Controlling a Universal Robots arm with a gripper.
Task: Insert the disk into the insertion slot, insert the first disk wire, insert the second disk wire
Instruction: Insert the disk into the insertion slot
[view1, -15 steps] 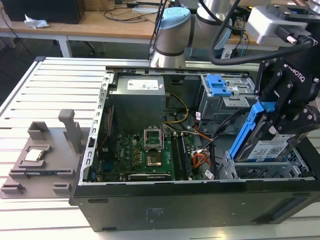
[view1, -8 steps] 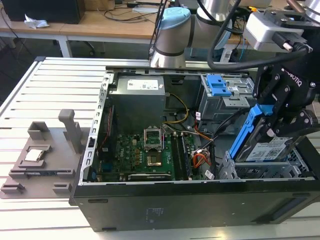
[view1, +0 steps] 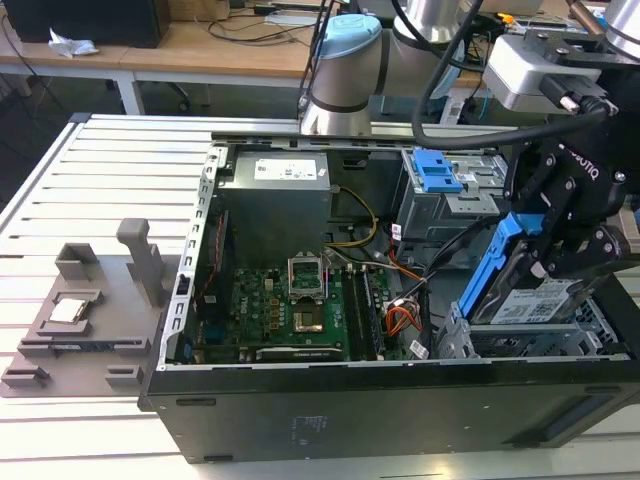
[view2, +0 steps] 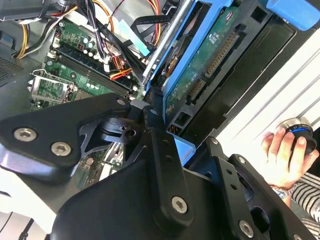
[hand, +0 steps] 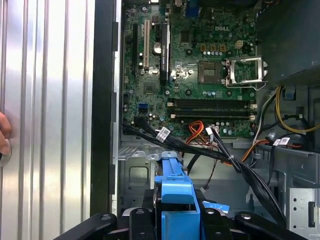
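In the exterior view my gripper (view1: 556, 250) is shut on the disk (view1: 532, 300), a metal drive with a white label in a bright blue carrier (view1: 500, 255). The disk hangs tilted, its lower end just inside the insertion slot (view1: 500, 345), a silver perforated cage at the case's front right corner. In the second wrist view a black finger (view2: 159, 145) presses the carrier's edge, and the disk's green circuit-board underside (view2: 210, 65) faces the camera. The first wrist view looks down the blue carrier (hand: 175, 192) toward the silver cage floor (hand: 134, 172).
The open computer case holds a green motherboard (view1: 290, 310), a power supply (view1: 280, 180), loose cables (view1: 400, 320) beside the slot, and a taller grey cage with a blue latch (view1: 438, 172). A grey fixture (view1: 85, 310) lies on the table. A person's hand (view2: 282, 155) rests nearby.
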